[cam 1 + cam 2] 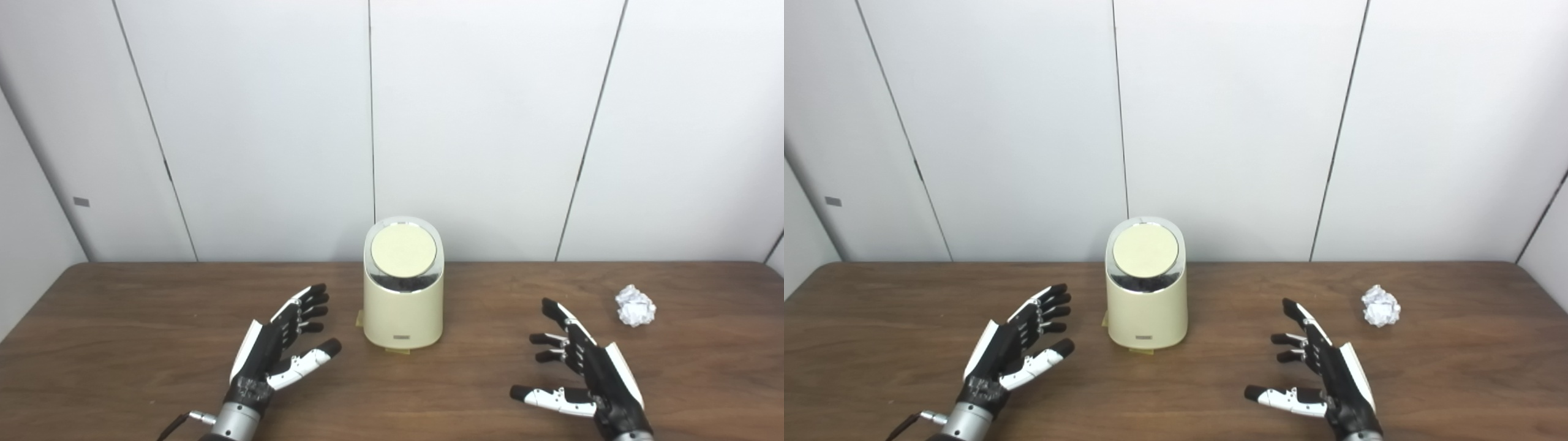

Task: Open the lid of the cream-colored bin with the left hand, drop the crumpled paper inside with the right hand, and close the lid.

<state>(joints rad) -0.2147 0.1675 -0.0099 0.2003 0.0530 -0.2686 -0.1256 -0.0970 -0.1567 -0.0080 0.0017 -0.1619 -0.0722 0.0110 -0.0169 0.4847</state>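
- The robot's left hand [278, 349] reaches in from the near left edge over the wooden table [122, 343], palm turned inward toward the centre, fingers [309, 303] spread and stretched toward the far side, thumb [306, 361] angled right; it is released and grasps nothing.
- The right hand [585, 367] mirrors it from the near right, palm facing left, fingers fanned apart, thumb pointing left; it too is empty and touches no object.
- The cream-colored bin [403, 306] stands upright at the table's centre, between the two hands and a little farther back, apart from both.
- Its round lid [403, 250] sits closed on the slanted top.
- The crumpled paper [635, 305] lies on the table at the right, beyond the right hand and clear of its fingertips.
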